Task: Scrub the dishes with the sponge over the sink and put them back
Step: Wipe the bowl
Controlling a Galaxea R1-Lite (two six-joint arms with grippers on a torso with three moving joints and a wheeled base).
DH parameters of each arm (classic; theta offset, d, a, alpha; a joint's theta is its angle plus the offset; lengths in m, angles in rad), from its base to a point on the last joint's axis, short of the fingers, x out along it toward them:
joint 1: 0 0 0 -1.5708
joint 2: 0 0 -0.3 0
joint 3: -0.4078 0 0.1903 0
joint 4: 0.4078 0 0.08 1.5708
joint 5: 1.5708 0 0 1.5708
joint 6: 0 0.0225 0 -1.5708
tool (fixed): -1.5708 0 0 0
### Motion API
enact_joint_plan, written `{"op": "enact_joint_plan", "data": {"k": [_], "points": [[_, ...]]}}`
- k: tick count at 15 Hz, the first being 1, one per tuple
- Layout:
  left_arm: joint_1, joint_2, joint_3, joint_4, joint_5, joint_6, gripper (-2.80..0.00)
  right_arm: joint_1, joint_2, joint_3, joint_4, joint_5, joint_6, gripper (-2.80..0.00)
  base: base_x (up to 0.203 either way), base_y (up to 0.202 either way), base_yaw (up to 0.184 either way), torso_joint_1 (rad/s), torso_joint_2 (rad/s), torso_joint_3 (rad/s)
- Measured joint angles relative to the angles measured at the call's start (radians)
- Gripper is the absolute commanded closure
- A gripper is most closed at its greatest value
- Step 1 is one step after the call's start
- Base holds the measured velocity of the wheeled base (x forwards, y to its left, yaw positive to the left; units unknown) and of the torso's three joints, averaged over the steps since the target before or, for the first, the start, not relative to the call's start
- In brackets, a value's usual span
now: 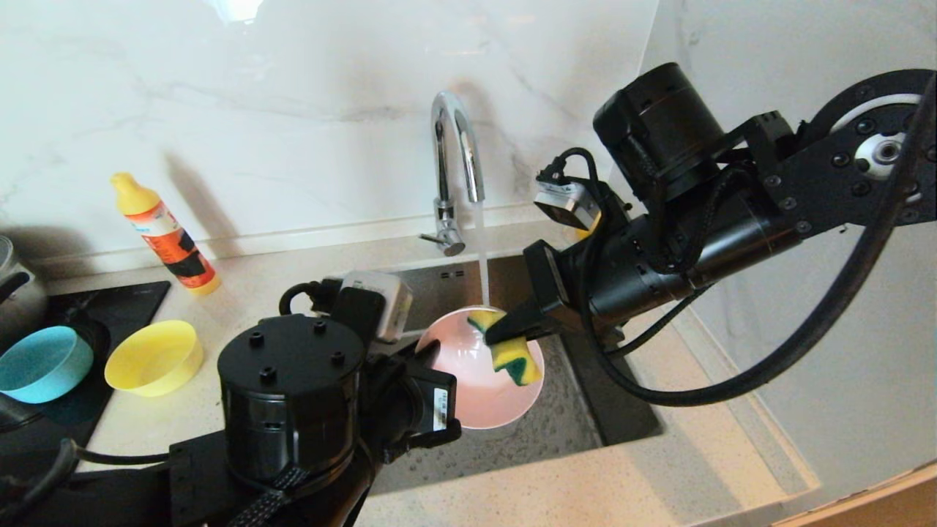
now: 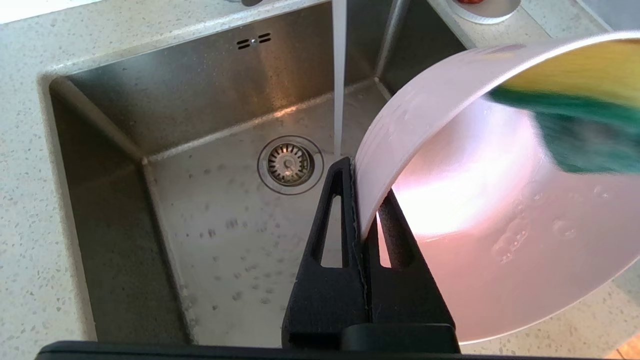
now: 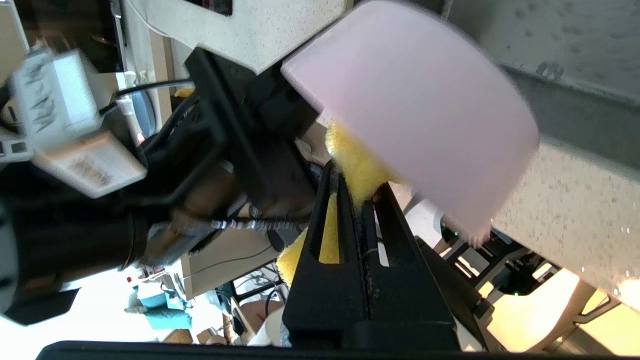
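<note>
While the right gripper [image 1: 505,333] clenched the soft yellow block sponge with its dark green scouring layer [image 1: 512,353], that sponge pressed inside the pale pink round plastic bowl [image 1: 479,384].

Clamped on the bowl's rim, the left gripper [image 2: 357,200] held it tilted above the square brushed stainless-steel sink [image 2: 165,130], near the round drain strainer [image 2: 289,163]. Water ran from the curved chrome tap [image 1: 455,168] just beside the bowl's edge. On the left sat 2 more bowls, 1 yellow bowl [image 1: 154,357] on the speckled counter and 1 light blue bowl [image 1: 44,363] on the black cooktop, near an orange detergent bottle [image 1: 167,236].
</note>
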Motion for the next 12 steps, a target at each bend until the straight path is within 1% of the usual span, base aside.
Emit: {"op": "enact_joint_plan", "data": {"k": [7,12], "points": [[0.004,-0.035,-0.004,-0.001,0.003,-0.002,0.0,-0.003,-0.054,0.138,-0.003,-0.014,-0.008,0.0,0.0,0.0,0.0,0.0,0.0,0.0],[0.019,-0.053,-0.024,-0.002,0.0,0.001,0.0,0.009,-0.042,0.147,-0.007,-0.011,-0.008,0.0,0.0,0.0,0.0,0.0,0.0,0.0]]}}
